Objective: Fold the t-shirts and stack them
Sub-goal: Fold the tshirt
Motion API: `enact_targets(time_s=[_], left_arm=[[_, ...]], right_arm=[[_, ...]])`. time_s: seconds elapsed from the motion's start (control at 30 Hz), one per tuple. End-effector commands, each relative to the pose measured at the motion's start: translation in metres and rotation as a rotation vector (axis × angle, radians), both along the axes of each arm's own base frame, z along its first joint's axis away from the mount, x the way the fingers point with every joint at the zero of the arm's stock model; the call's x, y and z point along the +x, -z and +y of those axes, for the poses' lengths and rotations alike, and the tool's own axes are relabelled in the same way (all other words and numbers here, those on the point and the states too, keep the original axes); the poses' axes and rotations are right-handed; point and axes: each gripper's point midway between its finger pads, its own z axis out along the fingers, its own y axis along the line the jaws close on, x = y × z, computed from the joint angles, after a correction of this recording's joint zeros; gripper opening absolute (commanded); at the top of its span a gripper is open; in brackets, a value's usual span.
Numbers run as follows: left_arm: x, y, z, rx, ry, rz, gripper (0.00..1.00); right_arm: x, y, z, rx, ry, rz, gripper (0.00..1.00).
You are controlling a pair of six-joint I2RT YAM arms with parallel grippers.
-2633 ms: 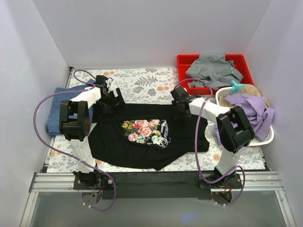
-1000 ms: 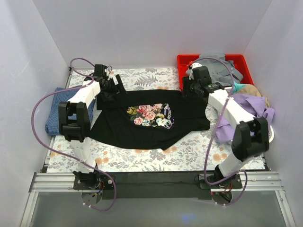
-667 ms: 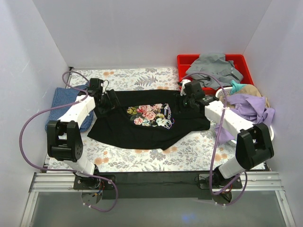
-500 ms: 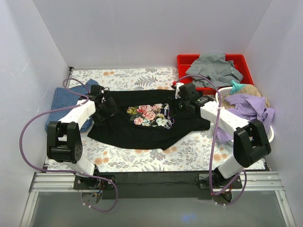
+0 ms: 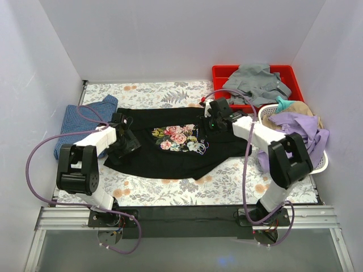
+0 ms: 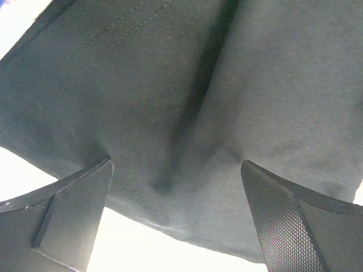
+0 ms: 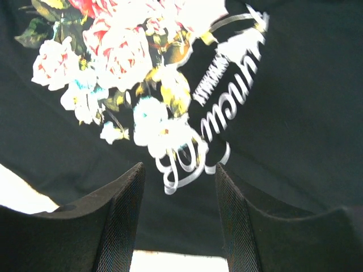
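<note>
At your far left, the mottled blue cloth t-shirt [image 5: 76, 122] lies folded flat at the edge of the floral-patterned table [image 5: 164, 92]. Your left gripper [image 6: 176, 170] hangs released, jaws spread wide over the left side of the large black rose-print t-shirt [image 5: 170, 157], which lies spread out mid-table. Your right gripper [image 7: 178, 170] holds nothing, its jaws partly apart above the pale script lettering.

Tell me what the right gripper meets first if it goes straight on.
Most likely the black shirt: the right gripper points down at its pale lettering, beside the roses. Nothing shows between, though depth is unclear.
</note>
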Motion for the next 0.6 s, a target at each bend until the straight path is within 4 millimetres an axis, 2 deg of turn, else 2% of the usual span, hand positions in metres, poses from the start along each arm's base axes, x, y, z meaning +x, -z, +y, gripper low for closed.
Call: enact_targets(time_s=[0.0, 0.07, 0.1, 0.17, 0.2, 0.27, 0.3, 0.5, 0.57], left_arm=[[-0.017, -0.002, 0.015, 0.070, -0.065, 0.021, 0.95], [-0.022, -0.003, 0.015, 0.070, -0.072, 0.025, 0.95], [-0.024, -0.004, 0.015, 0.068, -0.081, 0.029, 0.95], [-0.030, -0.006, 0.015, 0.068, -0.092, 0.044, 0.95], [-0.033, -0.008, 0.015, 0.066, -0.107, 0.050, 0.95], [-0.042, -0.011, 0.015, 0.065, -0.117, 0.065, 0.96], [-0.044, -0.016, 0.015, 0.063, -0.125, 0.049, 0.95], [-0.072, -0.020, 0.020, 0.081, -0.161, 0.080, 0.96], [-0.072, -0.025, 0.019, 0.073, -0.169, 0.070, 0.96]], right_arm=[[0.023, -0.007, 0.034, 0.090, -0.078, -0.028, 0.59], [0.037, -0.017, 0.048, 0.122, -0.105, -0.046, 0.59], [0.040, -0.008, 0.054, 0.127, -0.120, -0.023, 0.59], [0.052, -0.015, 0.066, 0.146, -0.133, -0.040, 0.59], [0.056, 0.000, 0.067, 0.130, -0.126, -0.012, 0.59], [0.071, -0.002, 0.073, 0.124, -0.115, -0.027, 0.59], [0.070, 0.017, 0.071, 0.087, -0.108, 0.028, 0.59], [0.077, 0.060, 0.065, -0.003, -0.068, 0.103, 0.58], [0.075, 0.070, 0.060, -0.031, -0.059, 0.126, 0.58]])
